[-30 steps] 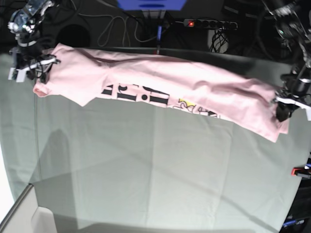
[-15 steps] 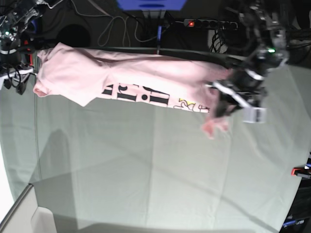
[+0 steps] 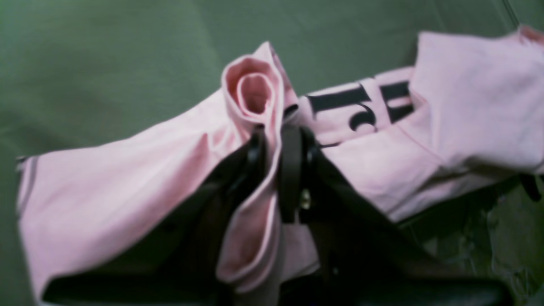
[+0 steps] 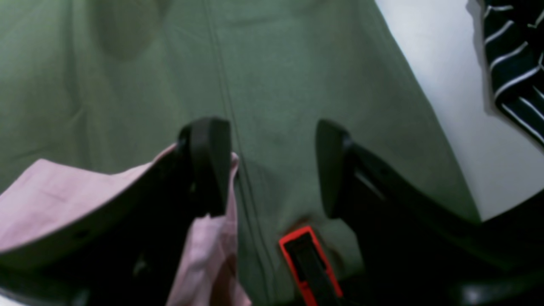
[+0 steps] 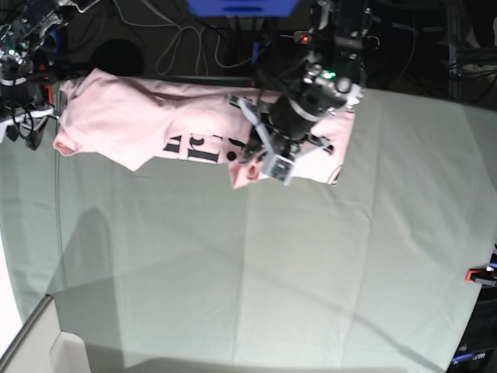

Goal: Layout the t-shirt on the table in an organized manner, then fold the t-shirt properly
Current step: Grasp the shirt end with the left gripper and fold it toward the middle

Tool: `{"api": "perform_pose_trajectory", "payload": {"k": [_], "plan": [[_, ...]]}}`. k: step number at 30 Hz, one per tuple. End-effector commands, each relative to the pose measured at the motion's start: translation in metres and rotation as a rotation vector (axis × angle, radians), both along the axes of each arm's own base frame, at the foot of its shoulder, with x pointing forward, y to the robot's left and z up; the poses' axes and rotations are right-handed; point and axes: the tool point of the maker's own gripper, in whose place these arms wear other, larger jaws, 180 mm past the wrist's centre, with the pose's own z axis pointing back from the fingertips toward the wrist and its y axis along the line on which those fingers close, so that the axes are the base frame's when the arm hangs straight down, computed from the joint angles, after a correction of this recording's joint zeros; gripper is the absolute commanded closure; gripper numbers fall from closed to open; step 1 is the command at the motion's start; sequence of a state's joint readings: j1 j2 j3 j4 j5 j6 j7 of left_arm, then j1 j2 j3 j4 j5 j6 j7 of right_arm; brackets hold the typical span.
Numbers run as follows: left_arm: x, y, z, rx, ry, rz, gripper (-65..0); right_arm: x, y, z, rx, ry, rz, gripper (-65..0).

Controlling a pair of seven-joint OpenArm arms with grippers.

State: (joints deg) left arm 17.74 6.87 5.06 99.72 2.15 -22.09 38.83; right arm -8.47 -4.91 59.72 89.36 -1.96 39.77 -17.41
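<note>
The t-shirt (image 5: 140,124) lies along the far side of the table (image 5: 256,280), a long pink band running from the far left corner toward the middle. Black lettering (image 5: 190,148) shows along its near edge. Its right-hand end is doubled back over the rest, so the cloth ends in a fold near the middle of the table's far edge, with a pink flap (image 5: 322,159) spread flat just right of the arm.

The left gripper (image 3: 274,140) is over that folded part, its dark fingers (image 3: 291,170) pressed together on a pinch of the pink cloth. In the left wrist view the cloth rises between the fingers and curls into a small roll (image 3: 253,87) just above their tips, with more of the shirt draped to either side and the black letters (image 3: 361,106) lying close beside it. In the base view this gripper (image 5: 256,159) sits near the shirt's near edge, a bit of pink hanging at its tip.

The right gripper (image 4: 274,165) is at the table's far left corner, its fingers (image 4: 208,161) standing well apart and holding nothing. One finger overlaps the edge of the shirt (image 4: 55,191) in that view; whether it touches the cloth cannot be told. A red clamp (image 4: 304,259) is fixed to the green cloth close below the gap. In the base view that arm (image 5: 23,70) is just beside the shirt's left end.
</note>
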Motion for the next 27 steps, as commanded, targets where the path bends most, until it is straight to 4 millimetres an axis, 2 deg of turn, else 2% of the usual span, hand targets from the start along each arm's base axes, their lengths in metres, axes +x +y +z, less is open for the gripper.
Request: {"api": "perform_pose_trajectory", "payload": {"k": [1, 5, 10, 12, 17, 19, 21, 23, 26, 27], "plan": [[0.004, -0.008, 0.008, -0.029, -0.028, -0.005, 0.0, 0.006, -0.006, 0.015, -0.031, -0.047, 0.005, -32.2], [0.0, -0.01, -0.003, -0.027, 0.004, -0.011, 0.0, 0.005, -0.006, 0.014, -0.031, -0.046, 0.006, -32.2], [0.005, -0.01, 0.001, -0.022, -0.005, -0.014, -0.3, 0.005, -0.006, 0.014, -0.031, -0.046, 0.006, -32.2], [0.005, -0.01, 0.003, -0.025, -0.011, -0.012, -4.3, 0.005, -0.006, 0.014, -0.031, -0.046, 0.006, -32.2], [0.007, -0.019, 0.009, -0.055, -0.018, -0.004, -21.6, 0.005, -0.006, 0.014, -0.031, -0.046, 0.006, -32.2], [0.006, -0.027, 0.011, -0.063, -0.024, -0.026, -22.7, 0.005, -0.006, 0.014, -0.031, -0.046, 0.006, -32.2], [0.003, -0.038, 0.016, -0.075, -0.035, -0.058, -22.7, 0.005, -0.006, 0.014, -0.031, -0.046, 0.006, -32.2], [0.004, -0.044, 0.031, -0.088, -0.072, -0.07, -22.6, 0.005, -0.006, 0.014, -0.031, -0.044, 0.006, -32.2], [0.013, -0.034, 0.054, -0.084, -0.145, -0.049, -22.4, 0.004, -0.007, 0.014, -0.033, -0.044, 0.004, -32.2], [0.016, -0.023, 0.057, -0.063, -0.161, -0.037, -21.8, 0.004, -0.007, 0.014, -0.033, -0.044, 0.004, -32.2]]}}
